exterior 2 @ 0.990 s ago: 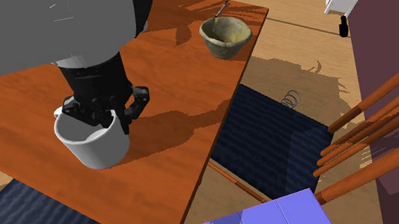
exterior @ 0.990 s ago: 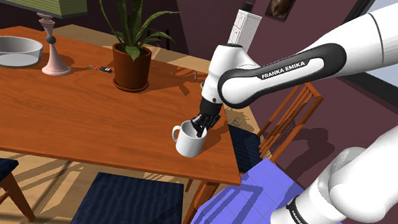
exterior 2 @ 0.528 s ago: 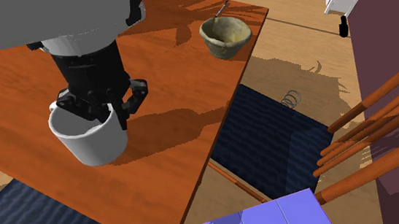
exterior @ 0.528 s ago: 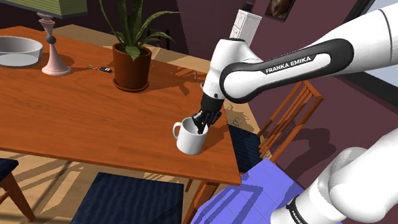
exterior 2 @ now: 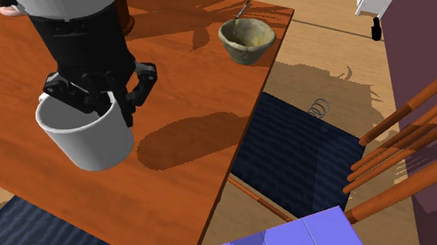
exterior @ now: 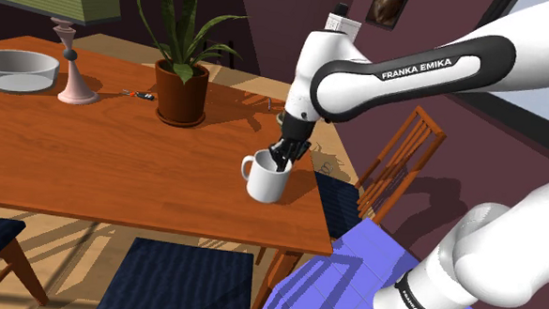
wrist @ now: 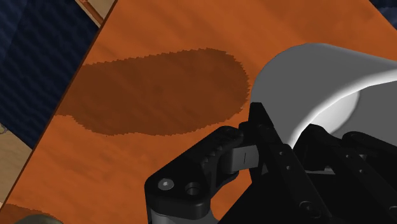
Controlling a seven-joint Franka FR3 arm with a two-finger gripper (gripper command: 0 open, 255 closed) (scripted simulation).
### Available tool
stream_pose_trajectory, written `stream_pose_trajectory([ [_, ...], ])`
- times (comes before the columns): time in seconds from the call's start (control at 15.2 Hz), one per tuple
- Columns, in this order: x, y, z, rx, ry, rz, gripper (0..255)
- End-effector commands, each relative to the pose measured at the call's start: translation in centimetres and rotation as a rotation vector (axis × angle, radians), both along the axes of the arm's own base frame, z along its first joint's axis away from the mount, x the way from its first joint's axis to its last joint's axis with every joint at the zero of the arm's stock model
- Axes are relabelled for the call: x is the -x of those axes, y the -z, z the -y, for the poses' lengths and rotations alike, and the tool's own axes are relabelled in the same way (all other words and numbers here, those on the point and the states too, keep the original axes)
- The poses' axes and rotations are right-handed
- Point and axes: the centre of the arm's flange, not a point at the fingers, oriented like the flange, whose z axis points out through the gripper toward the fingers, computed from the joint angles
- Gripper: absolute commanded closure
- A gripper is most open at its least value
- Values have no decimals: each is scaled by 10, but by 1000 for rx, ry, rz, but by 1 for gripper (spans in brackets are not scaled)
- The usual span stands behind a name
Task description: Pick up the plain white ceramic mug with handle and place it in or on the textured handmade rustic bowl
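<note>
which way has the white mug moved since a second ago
Yes: up. In the shoulder view the white mug, clasped by the tool, stands higher above the near edge of the wooden table than before.

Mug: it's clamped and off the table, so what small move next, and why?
Probably carry the mug across toward the bowl, keeping this height. The fingers clasp its rim, it hangs clear of the table with its shadow below, and the bowl sits apart near the table's edge.

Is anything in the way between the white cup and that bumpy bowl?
No, nothing visible. The gripper holds the mug above the table, and only bare tabletop lies between it and the bowl.
</note>
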Motion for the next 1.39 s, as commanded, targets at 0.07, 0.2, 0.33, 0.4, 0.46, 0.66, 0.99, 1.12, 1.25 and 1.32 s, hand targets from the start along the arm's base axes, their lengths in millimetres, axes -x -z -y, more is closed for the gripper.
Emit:
stream_pose_trajectory([
  [0.07, 0, -15, 0, 0, 0, 0, 255],
  [0.2, 0, -26, 0, 0, 0, 0, 255],
  [0.33, 0, -37, 0, 0, 0, 0, 255],
  [0.4, 0, -42, 0, 0, 0, 0, 255],
  [0.46, 0, -47, 0, 0, 0, 0, 255],
  [0.66, 0, -63, 0, 0, 0, 0, 255],
  [0.99, 0, -89, 0, 0, 0, 0, 255],
  [1.12, 0, -100, 0, 0, 0, 0, 255],
  [1.25, 0, -111, 0, 0, 0, 0, 255],
  [1.32, 0, -113, 0, 0, 0, 0, 255],
])
